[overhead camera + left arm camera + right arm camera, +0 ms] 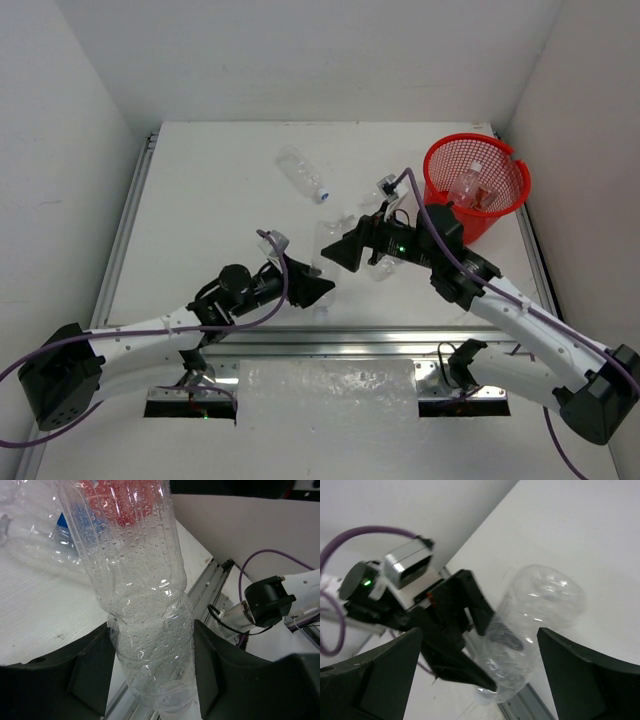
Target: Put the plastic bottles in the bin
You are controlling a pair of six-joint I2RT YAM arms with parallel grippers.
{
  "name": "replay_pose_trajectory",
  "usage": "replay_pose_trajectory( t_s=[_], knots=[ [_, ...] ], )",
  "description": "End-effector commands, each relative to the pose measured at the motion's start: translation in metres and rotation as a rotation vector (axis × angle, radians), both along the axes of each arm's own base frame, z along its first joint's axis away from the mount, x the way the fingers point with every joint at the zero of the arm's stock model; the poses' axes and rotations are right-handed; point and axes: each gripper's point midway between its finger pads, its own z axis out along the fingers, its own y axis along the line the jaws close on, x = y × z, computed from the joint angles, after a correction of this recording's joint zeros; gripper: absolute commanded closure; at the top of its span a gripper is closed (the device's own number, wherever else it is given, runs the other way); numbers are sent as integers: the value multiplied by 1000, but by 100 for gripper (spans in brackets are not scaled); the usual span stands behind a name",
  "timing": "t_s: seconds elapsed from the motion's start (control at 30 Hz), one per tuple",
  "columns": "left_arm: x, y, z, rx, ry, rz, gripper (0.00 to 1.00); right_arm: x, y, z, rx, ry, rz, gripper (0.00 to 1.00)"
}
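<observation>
- Two claws of mine are near each other at the front middle of the table [200, 200], a little behind the metal rail [330, 338] along its near edge.
- My left claw [152, 655] is clamped on a clear bottle [137, 580]. The ribbed body fills the gap, and both fingers [92, 670] press against its sides.
- Small droplets cling to the inside of that bottle's wall. I cannot tell which end carries the cap.
- My right claw [480, 675] stands wide apart and holds nothing. The gripped bottle shows between its fingers but beyond their tips, touching neither.
- From above, the right claw faces the left one from just behind it, farther from the arm bases.
- More clear plastic lies on the table just behind the gripped bottle, with a blue patch on it. I cannot tell how many bottles that is.
- One blue-capped bottle [298, 168] lies on its side farther back, near the middle of the table and well apart from both claws.
- At the back right corner, the bin [437, 157] stands upright, well apart from my left claw.
- Inside the bin lies at least one clear binned bottle [468, 185].
- My right forearm passes just beside the bin's near wall.
</observation>
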Motion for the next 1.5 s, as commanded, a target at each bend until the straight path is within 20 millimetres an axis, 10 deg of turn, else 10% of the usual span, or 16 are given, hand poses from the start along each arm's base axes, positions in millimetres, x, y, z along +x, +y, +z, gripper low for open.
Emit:
replay_pose_trajectory(
  t_s=[0.0,0.2,0.33,0.47,0.53,0.6,0.63,0.7,0.87,1.17,1.47],
  knots=[
    [-23,-11,76,-203,-219,-130,100,33,-19,-21,-31,93,-248,3],
    [-10,-5,81,-228,-209,-44,100,29,-19,-29,-70,112,-299,1],
    [-29,-15,92,-260,-243,-169,100,4,31,-16,9,118,31,7],
    [-27,-24,88,-217,-217,-202,93,-19,51,3,80,107,243,69],
    [-10,-24,77,-139,-155,-117,47,-4,43,0,30,71,149,100],
    [27,-12,77,-80,-91,101,12,16,19,-5,-71,27,5,100],
    [37,1,43,41,37,197,10,43,-1,3,-116,-9,-169,100],
    [65,34,35,116,115,460,5,75,-55,12,-194,-40,-417,100],
    [51,75,-8,237,285,602,2,140,-212,87,-251,-159,-1046,100],
    [38,77,-24,271,333,564,2,193,-371,115,-305,-128,-1568,100],
    [45,60,-21,296,356,539,1,263,-342,30,-299,-69,-1320,100]
  ],
)
